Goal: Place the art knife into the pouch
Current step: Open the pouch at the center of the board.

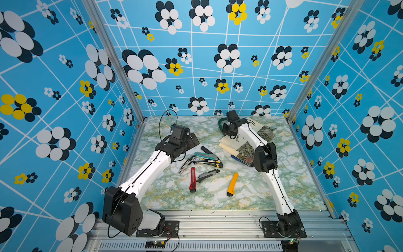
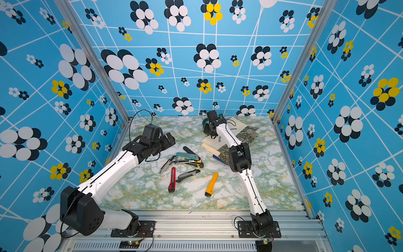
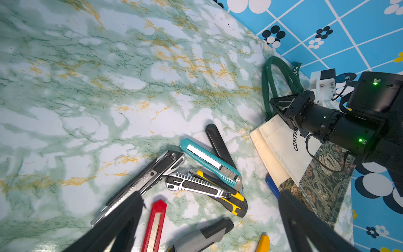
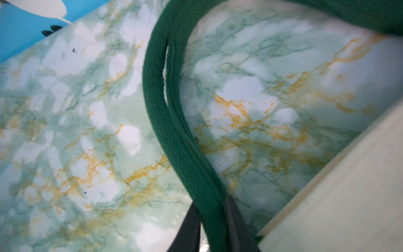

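The pouch (image 1: 226,143) (image 2: 209,145) is a cream tote lying flat at the back right, with a leafy bottom band. In the right wrist view my right gripper (image 4: 212,209) is shut on its dark green handle (image 4: 174,122), low over the table. From above, that gripper (image 1: 224,129) sits at the pouch's far-left end. Several art knives lie mid-table: teal (image 1: 205,155), silver (image 1: 186,164), yellow-black (image 1: 210,163), red (image 1: 192,179), grey (image 1: 208,175) and orange (image 1: 232,184). My left gripper (image 1: 193,139) (image 3: 210,194) hangs open above the pile's left side, holding nothing.
A blue flat thing (image 1: 238,158) pokes out from under the pouch's patterned band. The right arm's elbow (image 1: 265,157) hangs over the pouch's near end. Patterned walls close in the marble table (image 1: 272,192) on three sides.
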